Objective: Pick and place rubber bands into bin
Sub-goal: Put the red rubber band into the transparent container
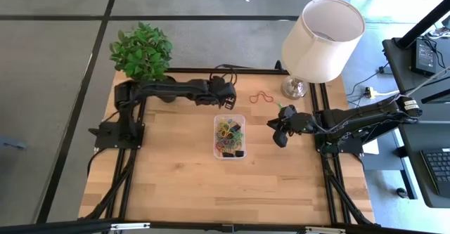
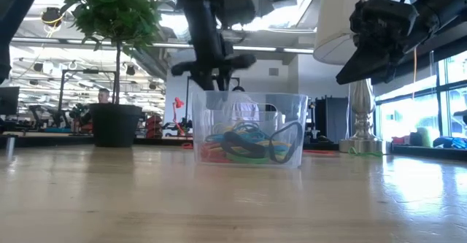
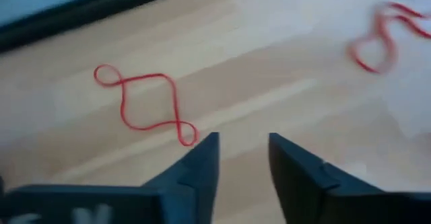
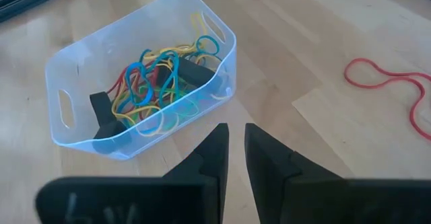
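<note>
The clear bin (image 1: pixel 217 144) stands mid-table with several coloured rubber bands (image 4: pixel 158 83) lying in it. A twisted red rubber band (image 3: pixel 145 103) lies flat on the wood behind the bin, and a second red one (image 3: pixel 380 39) lies beside it. My left gripper (image 3: pixel 244 140) hangs open above the table just past the bin's far edge, short of the twisted red band, with nothing between its fingers. My right gripper (image 4: pixel 236 131) hovers to the right of the bin, tilted down toward it. Only a narrow gap shows between its fingers, and it holds nothing.
A potted plant (image 1: pixel 143 50) stands at the far left corner and a lamp (image 1: pixel 320 37) at the far right. A green band (image 1: pixel 281 107) lies near the lamp's base. Bare wood stretches from the bin to the near edge. A person (image 2: pixel 104 95) sits far behind the table.
</note>
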